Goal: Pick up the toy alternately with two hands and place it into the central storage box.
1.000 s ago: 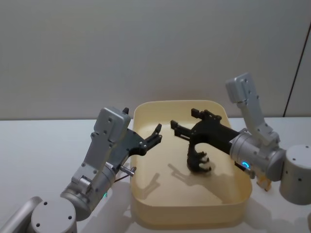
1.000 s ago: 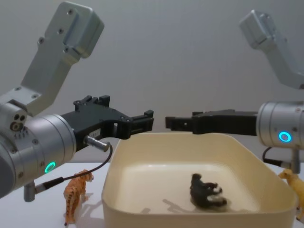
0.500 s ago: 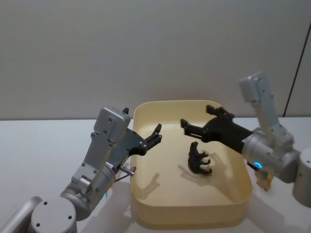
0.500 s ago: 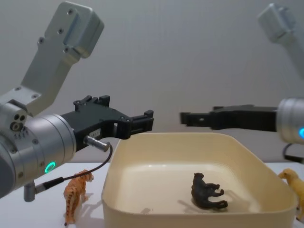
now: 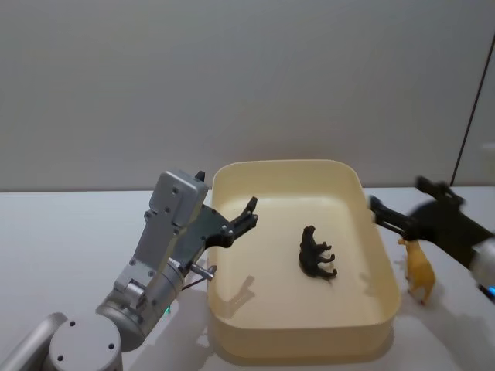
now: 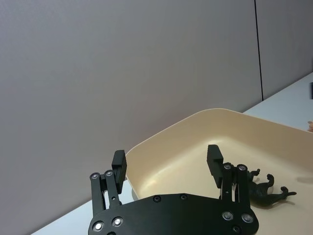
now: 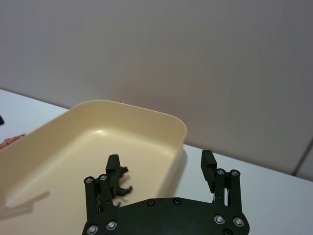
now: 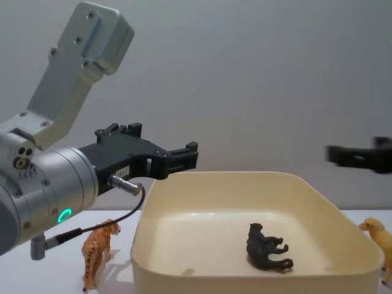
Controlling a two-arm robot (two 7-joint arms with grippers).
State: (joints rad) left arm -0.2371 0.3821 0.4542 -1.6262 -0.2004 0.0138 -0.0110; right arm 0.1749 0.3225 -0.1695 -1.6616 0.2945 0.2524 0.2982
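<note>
The scene is being lit softly and evenly from above. A pale shadow of the left hand (image 5: pixel 250 212) is being cast onto the floor of the central storage box (image 5: pixel 286 164), whose own faint shadow is being thrown onto the worktop (image 5: pixel 62 232).

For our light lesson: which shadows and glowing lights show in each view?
Head view: the left gripper shadows the storage box floor. Right wrist view: a shadow lies on that floor. Chest view: a green ring light glows on the left arm.
</note>
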